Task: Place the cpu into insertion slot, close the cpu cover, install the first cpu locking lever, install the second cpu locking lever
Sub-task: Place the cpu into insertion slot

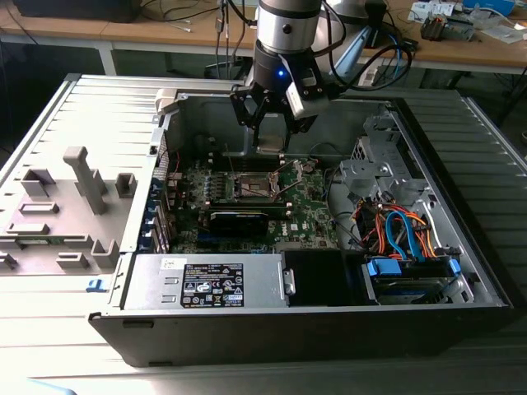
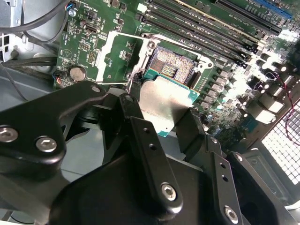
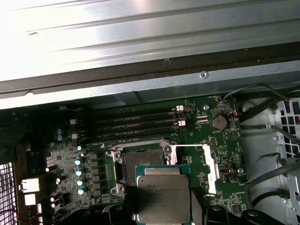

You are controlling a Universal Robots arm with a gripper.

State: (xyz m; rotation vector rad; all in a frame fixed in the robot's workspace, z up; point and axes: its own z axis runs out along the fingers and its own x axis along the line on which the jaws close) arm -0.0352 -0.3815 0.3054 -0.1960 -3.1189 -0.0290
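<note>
My gripper (image 1: 270, 141) hangs inside the open computer case, shut on the cpu (image 2: 164, 101), a flat square chip with a dull silver top. In both wrist views the black fingers (image 2: 137, 117) clamp two opposite edges of the cpu (image 3: 163, 197). The chip is held a little above and slightly off to one side of the insertion slot (image 2: 174, 69), whose dark centre lies bare on the green board (image 3: 140, 161). The cpu cover (image 2: 117, 58) stands swung open beside the slot (image 3: 209, 164). In the exterior view the insertion slot (image 1: 251, 188) lies just below the gripper.
Long black memory slots (image 3: 136, 123) run beside the socket. A grey power supply (image 1: 206, 284) fills the case's front, with drive bays and blue and orange cables (image 1: 403, 230) at the exterior view's right. A grey fixture (image 1: 82, 177) stands outside the case at the left.
</note>
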